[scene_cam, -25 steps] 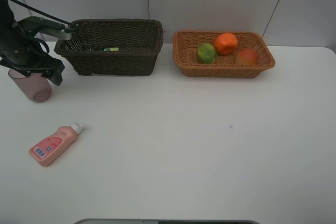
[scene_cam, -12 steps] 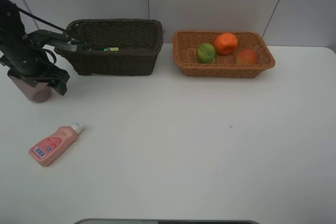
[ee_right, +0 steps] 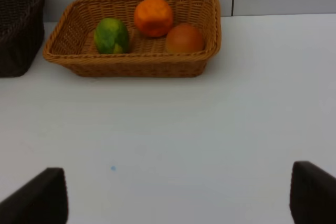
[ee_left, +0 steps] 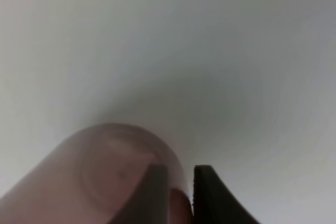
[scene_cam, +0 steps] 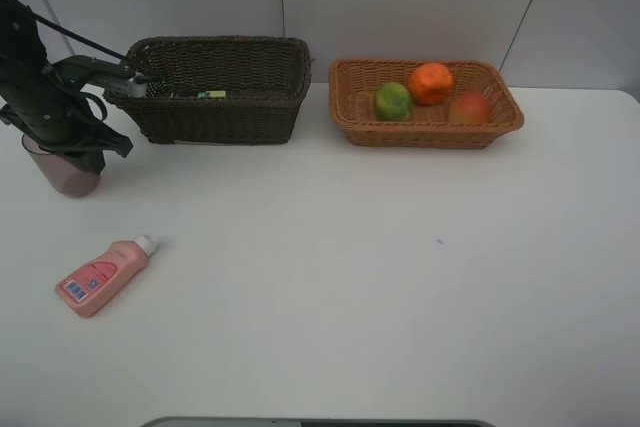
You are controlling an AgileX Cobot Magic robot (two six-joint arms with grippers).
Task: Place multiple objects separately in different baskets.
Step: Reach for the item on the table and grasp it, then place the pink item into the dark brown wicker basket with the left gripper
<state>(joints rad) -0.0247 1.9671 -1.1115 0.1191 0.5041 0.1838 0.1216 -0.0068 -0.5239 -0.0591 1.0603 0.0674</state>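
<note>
The translucent mauve cup [scene_cam: 70, 175] stands upright at the far left of the table. My left gripper [scene_cam: 78, 147] is down at its rim. In the left wrist view the gripper [ee_left: 181, 198] has one finger inside the cup [ee_left: 105, 171] and one outside, pinching the wall. The pink white-capped bottle [scene_cam: 100, 275] lies on the table nearer the front. The tangerine [scene_cam: 431, 82], green-yellow fruit [scene_cam: 393, 100] and red-orange fruit [scene_cam: 469, 107] lie in the light basket [scene_cam: 430, 132]. The dark pump bottle [scene_cam: 200, 94] lies mostly hidden in the dark brown basket [scene_cam: 220, 117]. My right gripper [ee_right: 178, 198] is open and empty.
The two baskets stand side by side along the back edge by the wall. The right wrist view shows the light basket [ee_right: 131, 64] with the three fruits and a corner of the dark basket [ee_right: 18, 30]. White tabletop [scene_cam: 380, 277] stretches across the middle and right.
My left arm has come down a little onto the cup's rim. The cup, bottle and fruits stay put.
</note>
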